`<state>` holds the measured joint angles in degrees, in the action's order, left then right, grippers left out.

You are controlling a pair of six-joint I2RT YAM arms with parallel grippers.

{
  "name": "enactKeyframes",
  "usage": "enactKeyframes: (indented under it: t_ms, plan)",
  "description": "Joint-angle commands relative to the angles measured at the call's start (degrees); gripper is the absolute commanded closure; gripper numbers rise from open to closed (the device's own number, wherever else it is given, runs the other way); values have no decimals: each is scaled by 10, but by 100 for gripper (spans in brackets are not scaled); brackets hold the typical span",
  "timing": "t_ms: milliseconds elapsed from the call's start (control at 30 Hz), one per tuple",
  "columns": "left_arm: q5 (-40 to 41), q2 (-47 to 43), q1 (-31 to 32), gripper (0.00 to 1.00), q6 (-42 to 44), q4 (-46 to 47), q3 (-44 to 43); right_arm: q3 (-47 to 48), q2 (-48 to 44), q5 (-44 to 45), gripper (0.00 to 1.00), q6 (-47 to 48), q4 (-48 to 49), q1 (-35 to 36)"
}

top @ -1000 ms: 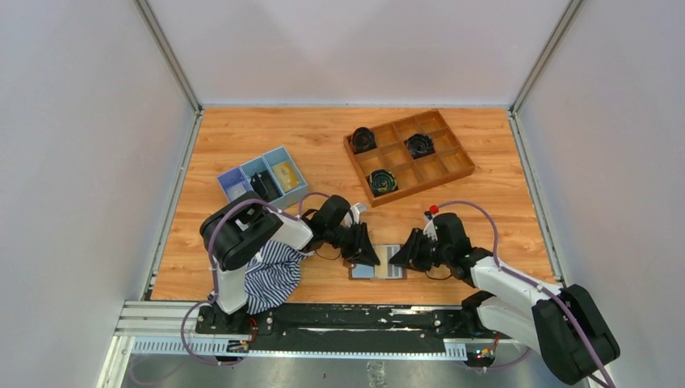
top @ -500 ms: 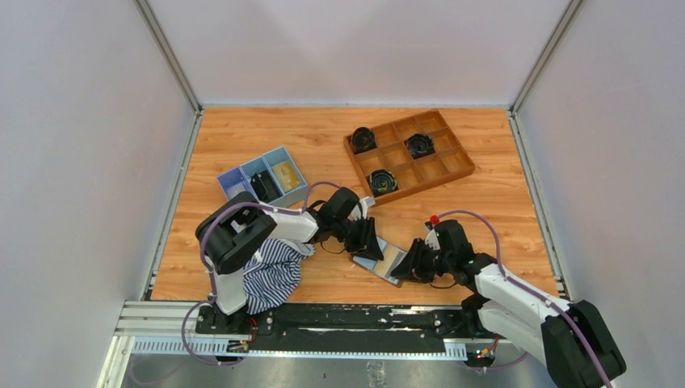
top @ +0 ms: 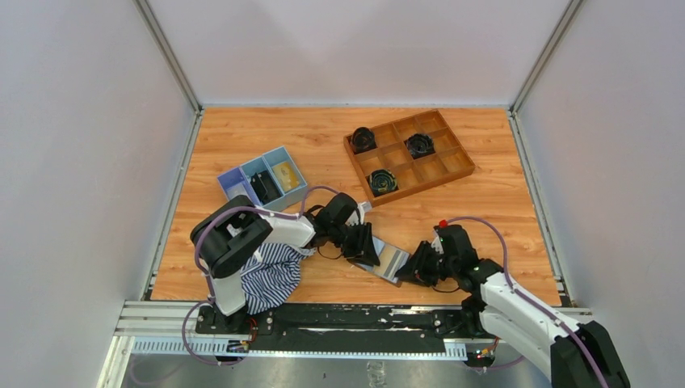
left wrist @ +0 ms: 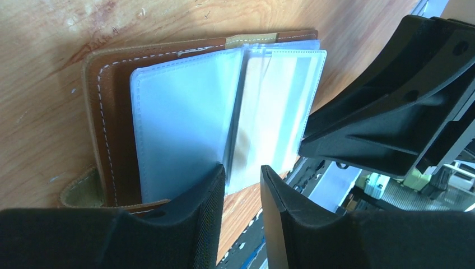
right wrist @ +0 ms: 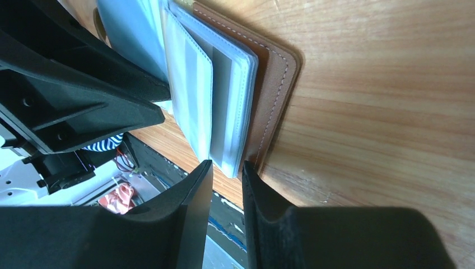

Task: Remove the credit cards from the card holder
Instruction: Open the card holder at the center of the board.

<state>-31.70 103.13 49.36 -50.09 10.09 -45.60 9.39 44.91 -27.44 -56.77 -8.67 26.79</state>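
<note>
Blue-and-white striped cloth (top: 271,276) lies bunched left of the card holder (top: 388,260), under the left arm, just where it was a second ago. The holder lies open on the table (top: 501,202) near the front edge, with its brown cover down and its pale glossy sleeves fanned up. A second ago it sat square to that edge. Now it is turned askew, much as it was half a second ago.

The left gripper (left wrist: 242,169) is at the holder's left end. Its fingers are nearly together, and sleeve leaves show in the slit between them, but I cannot tell whether it pinches them. The right gripper (right wrist: 226,163) is at the holder's right end, also with only a narrow gap, and the sleeves' corner sits right at that gap. Its grip cannot be told either. The right arm has come a little nearer since the earlier frames.

Beyond the holder to its left is the blue tray (top: 263,179). Farther back, to the holder's right, is the wooden tray (top: 409,153) with three black rolls (top: 383,181). None of these has moved.
</note>
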Motion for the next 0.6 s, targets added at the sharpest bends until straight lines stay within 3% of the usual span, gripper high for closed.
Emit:
enactKeyframes:
  t_ms: [0,567]
  plan:
    - [24,13,4,64,16,-37,2,1,-25,10,70,-31,-22,8]
    - [18,22,4,65,11,-37,-7,44,-62,11,70,-60,-17,23]
